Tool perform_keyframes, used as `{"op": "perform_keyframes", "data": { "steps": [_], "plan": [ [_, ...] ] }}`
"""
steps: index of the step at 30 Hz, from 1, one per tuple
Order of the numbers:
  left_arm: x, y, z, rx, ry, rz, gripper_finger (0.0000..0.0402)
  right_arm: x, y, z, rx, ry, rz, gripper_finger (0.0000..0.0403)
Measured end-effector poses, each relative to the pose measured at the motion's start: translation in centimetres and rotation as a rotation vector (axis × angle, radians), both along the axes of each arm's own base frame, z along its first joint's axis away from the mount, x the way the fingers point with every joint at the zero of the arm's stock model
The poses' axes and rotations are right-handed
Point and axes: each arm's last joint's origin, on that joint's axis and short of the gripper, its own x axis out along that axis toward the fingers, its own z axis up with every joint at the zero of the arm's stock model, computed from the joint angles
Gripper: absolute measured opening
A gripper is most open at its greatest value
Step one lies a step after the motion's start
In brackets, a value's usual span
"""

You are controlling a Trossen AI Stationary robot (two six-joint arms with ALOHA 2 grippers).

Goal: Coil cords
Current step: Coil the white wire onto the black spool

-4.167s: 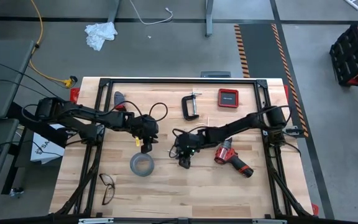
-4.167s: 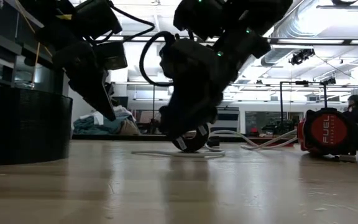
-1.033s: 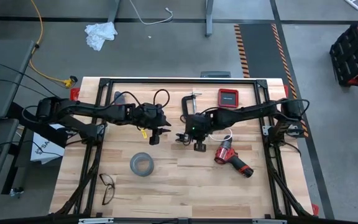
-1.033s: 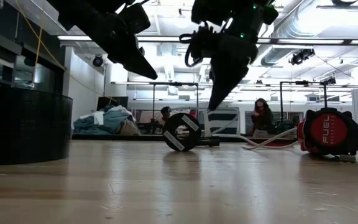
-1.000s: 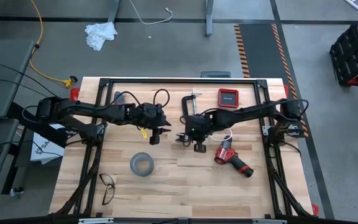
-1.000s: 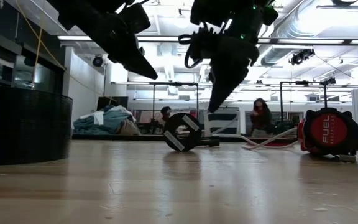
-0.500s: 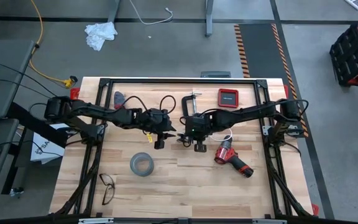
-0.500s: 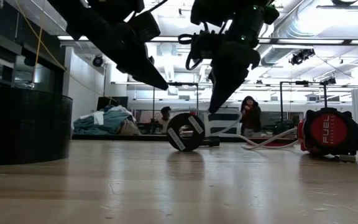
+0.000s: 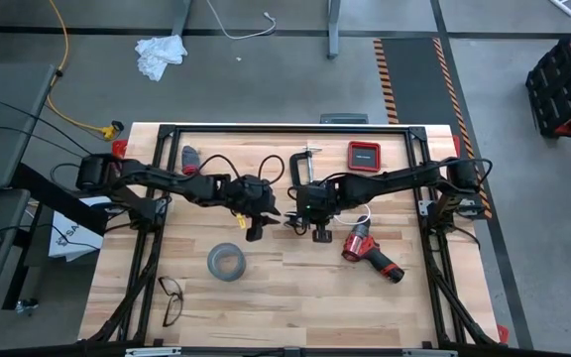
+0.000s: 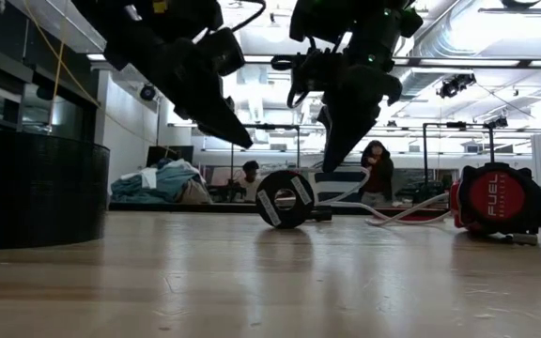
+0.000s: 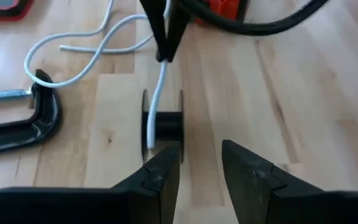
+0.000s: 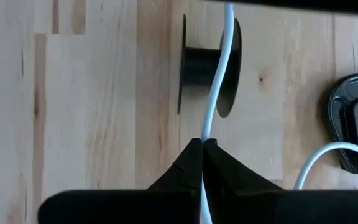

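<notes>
The cord is a thin white cable (image 12: pixel 219 68), its loose end held above a small black spool (image 11: pixel 162 124). The spool stands on its two rims (image 10: pixel 286 198) at the table's middle (image 9: pixel 282 216). My right gripper (image 12: pixel 202 146) hangs just right of the spool (image 9: pixel 297 220), shut on the cable. The cable's remaining length lies in slack loops (image 9: pixel 362 213) toward the right. My left gripper (image 11: pixel 201 158) is open and hovers above the table just left of the spool (image 9: pixel 262 226), slanting down toward it, nothing between its fingers. My right gripper pinches the white cable (image 12: pixel 206 132) between its two fingertips, a short way from the spool. The fingers slant down from the table's right and lie along the cable's run. The cable goes straight from the fingertips over the spool's core (image 12: pixel 199 65). The spool stays on the table.
A black C-clamp (image 9: pixel 305 169) and a red case (image 9: pixel 363 155) lie beyond the spool. A red drill (image 9: pixel 370 253) is at the near right. A grey tape roll (image 9: pixel 226 262) and glasses (image 9: pixel 171 299) sit at the near left. People move in the room behind.
My left gripper has gone up and moved toward the table's right, closing on the spool. The spool has rolled a little toward my right gripper, staying on its rims. My right gripper has moved up and toward the table's right, and has shut on the cable.
</notes>
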Motion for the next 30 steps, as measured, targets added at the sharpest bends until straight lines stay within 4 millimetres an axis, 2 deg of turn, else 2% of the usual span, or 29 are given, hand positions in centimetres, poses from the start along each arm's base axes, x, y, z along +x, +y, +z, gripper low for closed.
{"op": "perform_keyframes", "data": {
  "steps": [5, 15, 22, 30],
  "plan": [
    [0.6, 0.1, -1.0, 0.012, 0.010, 0.043, 0.0115, -0.1, 0.0, -0.2, 0.009, 0.022, 0.004, 0.0000],
    [1.3, 0.2, -1.4, 0.024, -0.038, 0.036, 0.0115, -0.1, 0.1, -1.1, 0.010, 0.075, 0.024, 0.0000],
    [1.8, 0.2, -2.6, 0.014, -0.015, 0.038, 0.0115, -0.1, 0.1, -1.2, 0.010, 0.077, 0.026, 0.0000],
    [2.1, 0.2, -2.4, 0.009, -0.053, 0.045, 0.0115, 0.1, 0.2, -2.3, 0.019, 0.115, 0.027, 0.0000]
  ]
}}
